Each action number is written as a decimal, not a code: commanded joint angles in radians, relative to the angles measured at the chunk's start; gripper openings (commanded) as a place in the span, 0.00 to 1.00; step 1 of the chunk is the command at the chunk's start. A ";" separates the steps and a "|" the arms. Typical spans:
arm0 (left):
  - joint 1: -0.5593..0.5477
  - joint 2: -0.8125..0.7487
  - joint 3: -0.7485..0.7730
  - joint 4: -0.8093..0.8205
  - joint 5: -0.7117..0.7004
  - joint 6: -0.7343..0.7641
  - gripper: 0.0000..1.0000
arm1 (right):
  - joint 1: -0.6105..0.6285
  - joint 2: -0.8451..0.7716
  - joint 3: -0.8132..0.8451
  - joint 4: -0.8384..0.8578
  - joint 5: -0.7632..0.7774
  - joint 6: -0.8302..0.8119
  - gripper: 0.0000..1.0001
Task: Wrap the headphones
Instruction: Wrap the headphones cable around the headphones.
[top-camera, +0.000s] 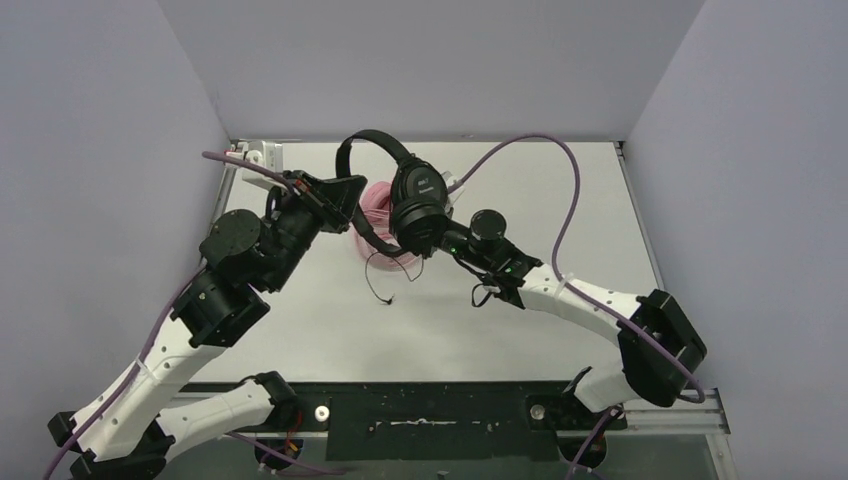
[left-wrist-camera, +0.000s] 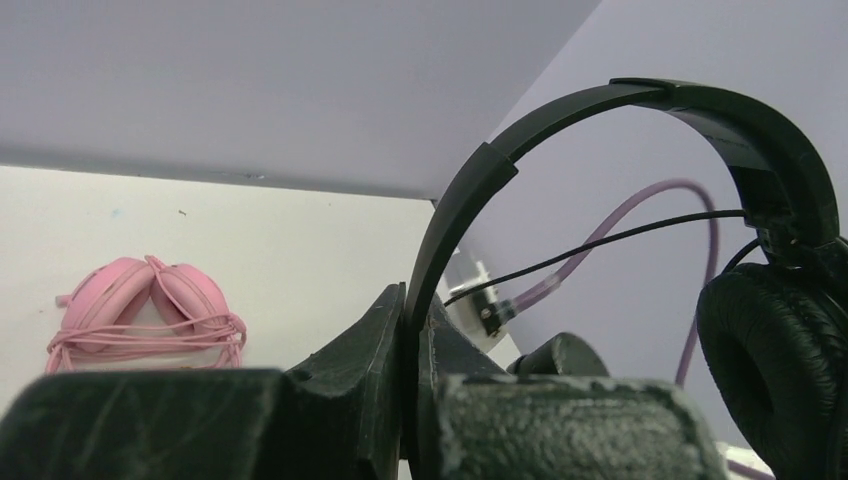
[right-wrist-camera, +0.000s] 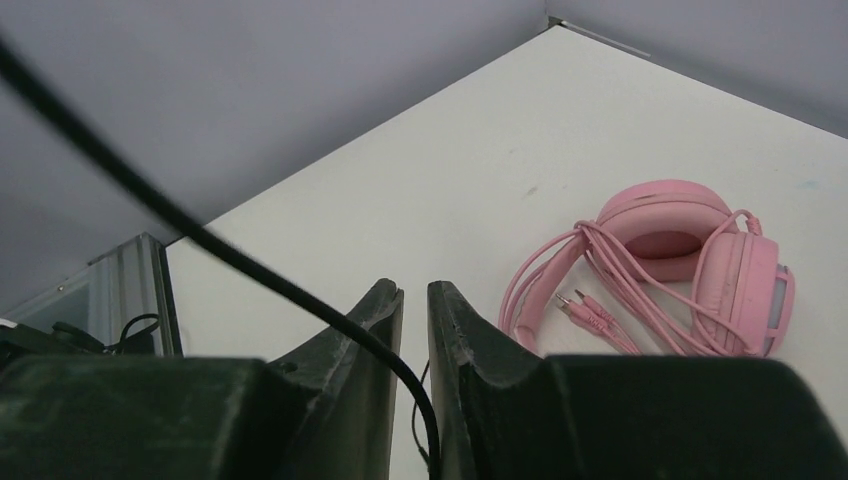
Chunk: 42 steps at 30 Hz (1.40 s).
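The black headphones (top-camera: 414, 203) are off the counter (top-camera: 330, 335), raised over its far middle part. The left claw (left-wrist-camera: 413, 302) is clamped together on the black headband (left-wrist-camera: 600, 105). The band rises from between the fingers (left-wrist-camera: 370, 340) and arches over to a padded black earcup (left-wrist-camera: 775, 370) at the right of the left wrist view. From above, the left claw (top-camera: 340, 196) grips the band at its left end, and the cups hang to the right of it.

The thin black cable (top-camera: 385, 275) droops from the cups in a loose loop, and its end hangs just above the counter's middle. The right claw (top-camera: 442, 240) sits under the cups. In the right wrist view its fingers (right-wrist-camera: 350, 350) stand slightly apart, leaving a narrow gap. The black cable (right-wrist-camera: 230, 255) runs down across the view into that gap, and it looks loose there rather than pinched.

The pink headphones (right-wrist-camera: 690, 260) lie on the counter near the far edge, under the raised black pair as seen from above. The cups are folded together, and the pink cable (right-wrist-camera: 545, 275) is wound around them. Its plug ends (right-wrist-camera: 585, 308) stick out at the side.
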 joint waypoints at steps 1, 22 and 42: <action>-0.001 0.025 0.134 0.063 -0.067 -0.013 0.00 | 0.021 0.060 0.002 0.196 0.035 0.008 0.17; 0.212 0.297 0.450 -0.043 -0.352 0.343 0.00 | 0.249 -0.218 -0.176 -0.273 0.194 -0.047 0.00; 0.341 0.404 0.288 0.026 -0.466 0.579 0.00 | 0.543 -0.437 0.195 -1.012 0.449 -0.196 0.00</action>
